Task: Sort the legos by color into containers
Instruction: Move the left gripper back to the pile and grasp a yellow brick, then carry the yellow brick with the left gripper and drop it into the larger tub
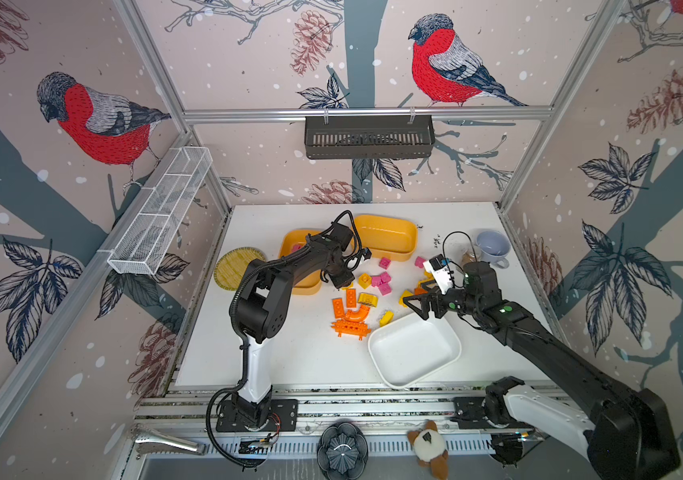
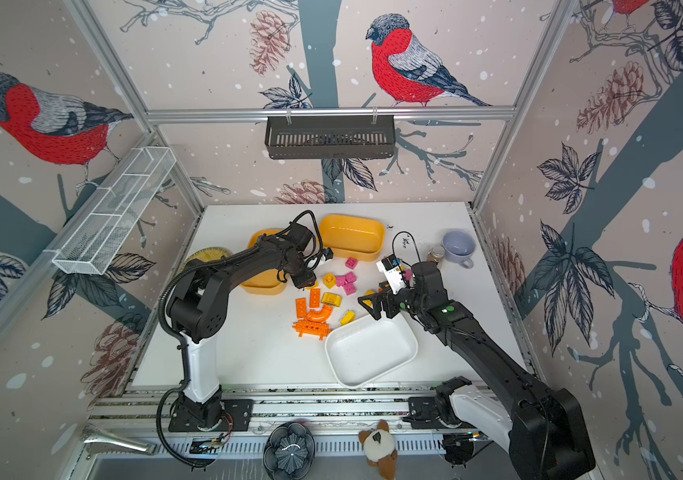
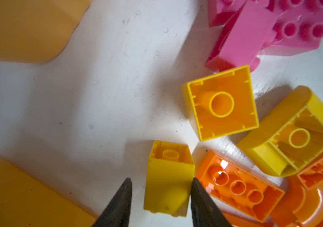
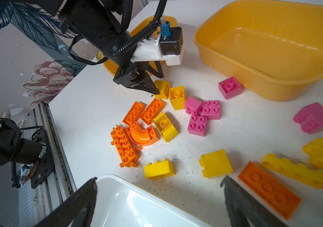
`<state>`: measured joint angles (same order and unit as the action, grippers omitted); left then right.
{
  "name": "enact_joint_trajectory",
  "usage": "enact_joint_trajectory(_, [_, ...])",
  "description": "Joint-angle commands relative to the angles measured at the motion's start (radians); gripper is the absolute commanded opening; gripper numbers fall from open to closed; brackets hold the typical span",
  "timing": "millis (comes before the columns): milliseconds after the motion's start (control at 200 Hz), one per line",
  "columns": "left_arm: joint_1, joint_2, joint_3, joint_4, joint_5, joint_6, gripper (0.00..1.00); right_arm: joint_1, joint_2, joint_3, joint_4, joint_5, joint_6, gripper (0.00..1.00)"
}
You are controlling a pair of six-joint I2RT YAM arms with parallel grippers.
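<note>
Left tub: a yellow-orange tub (image 1: 289,243) lies at 9 o'clock from the left gripper (image 1: 339,284) in both top views. We see pink bricks (image 1: 296,248) inside it.
Left gripper: it sits low over the table (image 1: 289,365), jaws partly spread and straddling one yellow brick (image 3: 168,182). We do not read this as a pinch yet.
Yellow brick: it lies on its side on the table, between the fingertips. Its hollow underside faces away from the wrist, so its long axis runs in line with the fingers and the jaws cross its short width.
Contact: one fingertip (image 3: 198,192) is against the brick's side. At the other fingertip (image 3: 123,194) a strip of bare table shows.
Neighbour: an orange plate (image 3: 239,188) lies just beside the touching fingertip. We judge it could be nudged on the lift.
Far tub: the empty yellow tub (image 1: 385,245) is at 1 o'clock from the brick, near.
White tub: the white tub (image 1: 414,353) is at 4 o'clock from the brick and has nothing in it.
Right gripper: the right gripper (image 1: 419,308) has its jaws spread wide and holds nothing. It is above the white tub's far rim, between 3 and 4 o'clock from the brick and well apart.
Nearer arm: the left, so we take this pick as its job.
Open question: we cannot settle from here whether the 1 o'clock or the 4 o'clock tub takes yellow.
</note>
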<state>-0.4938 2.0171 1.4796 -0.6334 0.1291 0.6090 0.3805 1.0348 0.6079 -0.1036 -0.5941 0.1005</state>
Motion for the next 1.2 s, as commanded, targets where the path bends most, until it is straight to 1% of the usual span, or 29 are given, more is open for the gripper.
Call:
enact_joint_trajectory(0, [0.003, 0.018, 0.021, -0.003, 0.015, 0.009, 0.46, 0.000, 0.009, 0.004, 0.010, 0.004, -0.015, 0.99])
enact_joint_trajectory(135, [0.004, 0.040, 0.031, -0.006, 0.009, 0.001, 0.46, 0.001, 0.009, 0.004, 0.005, 0.000, -0.018, 0.99])
enact_joint_trajectory(200, [0.008, 0.045, 0.035, -0.001, 0.010, -0.002, 0.39, -0.002, 0.008, 0.003, 0.001, 0.000, -0.024, 1.00])
enact_joint_trajectory(260, [0.011, 0.056, 0.046, -0.006, 0.014, -0.009, 0.37, -0.004, 0.011, 0.004, -0.003, -0.001, -0.028, 1.00])
enact_joint_trajectory(320, [0.011, 0.072, 0.059, -0.019, 0.014, -0.015, 0.36, -0.008, 0.012, 0.004, -0.004, -0.004, -0.033, 1.00])
enact_joint_trajectory(395, [0.011, 0.084, 0.076, -0.032, 0.020, -0.026, 0.29, -0.012, 0.013, 0.006, -0.004, -0.008, -0.036, 0.99])
enact_joint_trajectory(580, [0.012, 0.046, 0.117, -0.046, 0.072, -0.082, 0.26, -0.035, 0.019, 0.014, -0.007, -0.022, -0.050, 0.99])
enact_joint_trajectory(720, [0.014, -0.013, 0.166, -0.056, 0.122, -0.165, 0.27, -0.060, 0.028, 0.038, -0.009, -0.032, -0.061, 0.99])
enact_joint_trajectory(811, [0.014, -0.036, 0.200, -0.005, 0.145, -0.241, 0.27, -0.078, 0.039, 0.052, 0.001, -0.045, -0.062, 0.99])
enact_joint_trajectory(876, [0.015, -0.030, 0.234, 0.050, 0.124, -0.316, 0.28, -0.084, 0.050, 0.063, 0.012, -0.051, -0.062, 1.00])
enact_joint_trajectory(1026, [0.018, 0.049, 0.335, 0.153, 0.085, -0.450, 0.28, -0.094, 0.080, 0.085, 0.043, -0.059, -0.053, 1.00])
enact_joint_trajectory(1196, [0.017, 0.167, 0.449, 0.242, -0.004, -0.565, 0.27, -0.097, 0.121, 0.111, 0.071, -0.062, -0.045, 1.00])
